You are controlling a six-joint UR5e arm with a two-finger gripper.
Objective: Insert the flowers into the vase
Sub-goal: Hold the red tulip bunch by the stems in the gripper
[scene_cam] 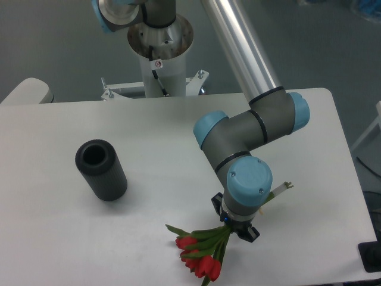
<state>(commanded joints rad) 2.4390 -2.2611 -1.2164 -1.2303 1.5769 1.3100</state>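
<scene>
One fixed camera, looking down on my white table [149,238] from the near side. My arm [241,44] comes in from the far edge, elbows over at the grey and blue joints, and my wrist [249,185] points straight down at the near-right part of the table.

My gripper [237,229] is tucked right under that blue wrist cap, so I only see the dark tips of it poking out on either side. It sits directly over the stems of the flowers [201,253], right where they bunch together. Whether my fingers are clamped on those stems or just standing around them, I cannot tell from here; the wrist hides the gap.

The flowers lie along a slant: red tulip buds fanned out towards the near edge, to the left of my gripper, green leaves spreading just behind them, and the pale stem ends [280,189] sticking out past the right side of my wrist. I can't judge whether the bunch is resting on the table or lifted off it.

The vase [100,169], dark and ribbed, stands well apart on the left side of the table, its round mouth open to the camera.
</scene>
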